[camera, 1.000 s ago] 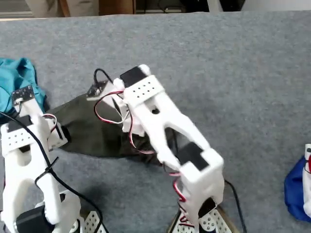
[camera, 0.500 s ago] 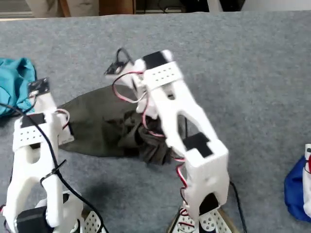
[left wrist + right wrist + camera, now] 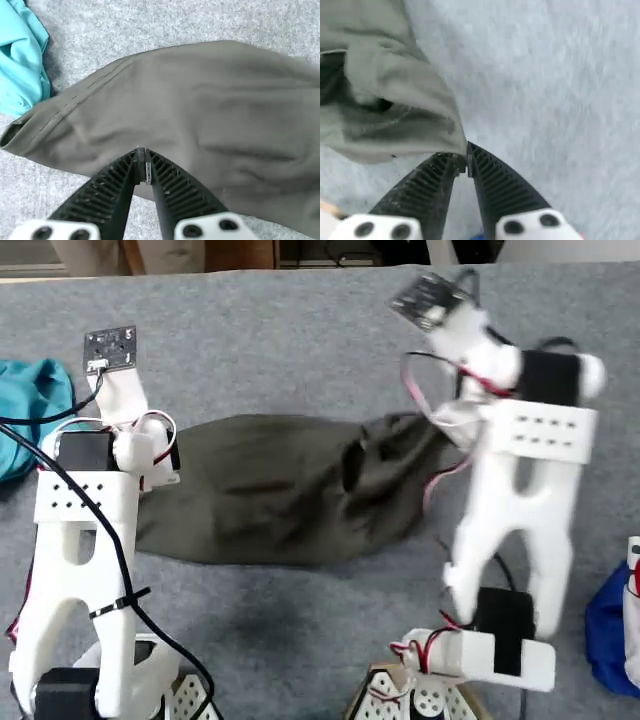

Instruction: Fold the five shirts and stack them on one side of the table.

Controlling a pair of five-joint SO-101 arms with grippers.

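Note:
An olive-grey shirt (image 3: 290, 485) is stretched across the middle of the grey table between the two arms. My left gripper (image 3: 141, 161) is shut and empty above the left part of the olive-grey shirt (image 3: 210, 115), in the high view about (image 3: 160, 465). My right gripper (image 3: 465, 159) is shut on the bunched right end of the olive-grey shirt (image 3: 385, 110), in the high view about (image 3: 440, 430). A teal shirt (image 3: 30, 415) lies crumpled at the far left, also visible as the teal shirt (image 3: 20, 60). A blue shirt (image 3: 610, 635) sits at the right edge.
The grey table (image 3: 330, 330) stretches bare behind the shirt. The arm bases (image 3: 420, 695) stand at the table's near edge. Furniture legs show beyond the far edge.
The right arm has swung from the centre-left to the right, pulling the shirt's end with it. The left arm shifted slightly away. The crumpled shirt is now spread wide.

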